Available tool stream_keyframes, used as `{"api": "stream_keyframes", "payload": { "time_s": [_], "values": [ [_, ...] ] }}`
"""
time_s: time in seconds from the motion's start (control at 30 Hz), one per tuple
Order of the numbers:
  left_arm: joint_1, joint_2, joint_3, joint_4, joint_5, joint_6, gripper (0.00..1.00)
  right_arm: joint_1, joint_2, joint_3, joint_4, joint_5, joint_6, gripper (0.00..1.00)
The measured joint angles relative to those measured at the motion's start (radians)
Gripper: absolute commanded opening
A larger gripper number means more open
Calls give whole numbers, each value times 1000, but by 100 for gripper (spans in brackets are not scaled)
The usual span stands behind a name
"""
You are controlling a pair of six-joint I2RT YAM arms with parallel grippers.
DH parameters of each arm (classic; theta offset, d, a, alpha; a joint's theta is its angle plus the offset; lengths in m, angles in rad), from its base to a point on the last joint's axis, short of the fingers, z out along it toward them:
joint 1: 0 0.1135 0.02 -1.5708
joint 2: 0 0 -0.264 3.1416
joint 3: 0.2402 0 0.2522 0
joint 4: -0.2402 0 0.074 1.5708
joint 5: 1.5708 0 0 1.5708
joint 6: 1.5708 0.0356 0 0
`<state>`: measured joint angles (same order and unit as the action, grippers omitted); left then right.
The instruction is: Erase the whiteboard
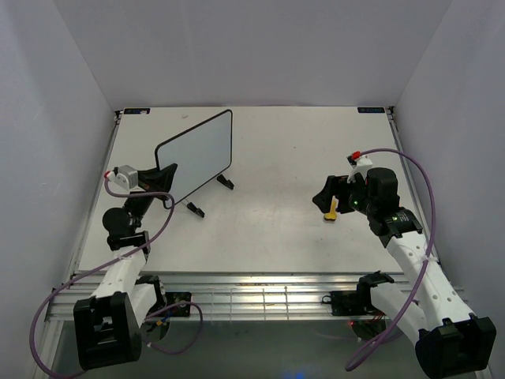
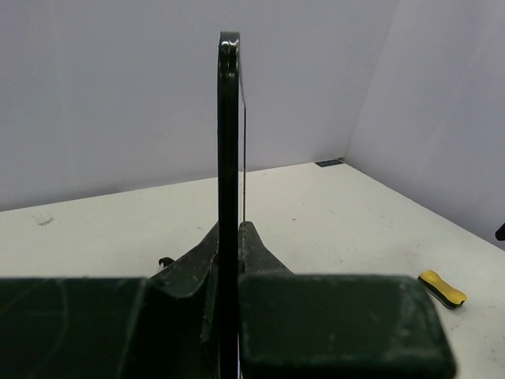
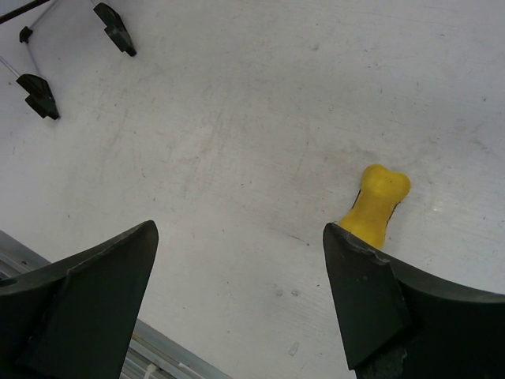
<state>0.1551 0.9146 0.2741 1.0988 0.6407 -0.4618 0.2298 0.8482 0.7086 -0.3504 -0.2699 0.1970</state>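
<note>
The whiteboard [image 1: 195, 155] stands upright on its black feet at the table's back left; its white face shows no writing. My left gripper [image 1: 163, 175] is shut on its left edge; the left wrist view shows the black frame [image 2: 228, 158] edge-on between the jaws. The yellow bone-shaped eraser [image 1: 332, 210] lies on the table at the right. My right gripper [image 1: 327, 195] is open and empty well above it. In the right wrist view the eraser [image 3: 376, 202] sits beside and partly under the right finger [image 3: 371, 296], outside the gap.
The whiteboard's black feet [image 3: 118, 28] show at the top left of the right wrist view. The table's metal front rail [image 1: 252, 298] runs along the near edge. White walls enclose the table on three sides.
</note>
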Motion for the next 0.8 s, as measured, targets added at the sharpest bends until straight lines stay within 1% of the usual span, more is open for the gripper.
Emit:
{"api": "stream_keyframes", "payload": {
  "time_s": [0.17,0.3,0.47,0.6,0.8],
  "values": [
    [32,68,0,49,35,-19,0,0,0,-2,3,-12,0,91],
    [54,159,4,101,69,-45,0,0,-3,-2,6,-22,0,91],
    [58,246,39,118,133,-68,0,0,-4,-2,10,-29,0,91],
    [67,278,45,148,158,-71,0,0,-4,-2,10,-37,0,91],
    [92,394,79,169,182,-80,0,0,-4,-2,10,-55,-3,90]
  ]
}}
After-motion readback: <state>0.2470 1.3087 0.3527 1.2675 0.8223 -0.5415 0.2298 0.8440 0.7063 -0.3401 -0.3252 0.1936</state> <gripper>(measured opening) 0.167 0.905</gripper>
